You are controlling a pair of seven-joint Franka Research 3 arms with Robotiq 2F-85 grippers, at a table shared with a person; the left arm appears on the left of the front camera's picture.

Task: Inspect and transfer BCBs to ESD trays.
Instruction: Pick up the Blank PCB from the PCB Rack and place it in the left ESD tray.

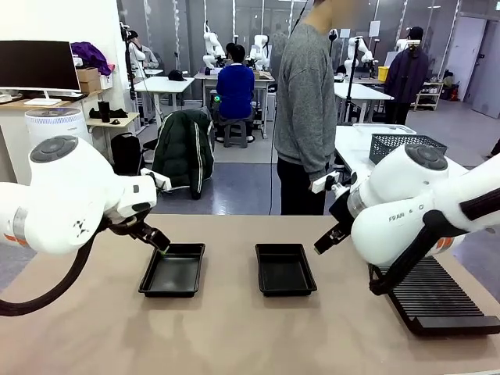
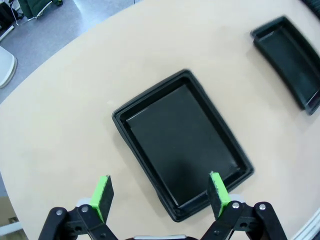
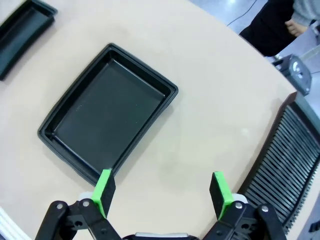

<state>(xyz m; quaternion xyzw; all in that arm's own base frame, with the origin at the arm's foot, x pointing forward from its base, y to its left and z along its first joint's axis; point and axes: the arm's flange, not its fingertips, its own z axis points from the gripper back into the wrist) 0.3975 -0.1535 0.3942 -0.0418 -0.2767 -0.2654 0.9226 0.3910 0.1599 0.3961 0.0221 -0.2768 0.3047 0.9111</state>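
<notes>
Two black ESD trays lie side by side on the tan table, the left tray (image 1: 173, 269) and the right tray (image 1: 285, 269). My left gripper (image 1: 158, 241) hangs well above the table, by the left tray's near left side. In the left wrist view that gripper (image 2: 160, 195) is open over the near end of the left tray (image 2: 182, 145), with the other tray (image 2: 290, 60) at the upper right. My right gripper (image 1: 322, 244) hovers right of the right tray. In its wrist view it (image 3: 162, 192) is open over bare table beside the tray (image 3: 107, 115). The BCBs are out of view.
A long black ribbed rack (image 1: 437, 297) lies at the table's right edge, under my right arm, and is seen as the rack (image 3: 285, 165) in the right wrist view. A person (image 1: 306, 101) stands at the far side. A dark mesh basket (image 1: 406, 144) sits on a white table behind.
</notes>
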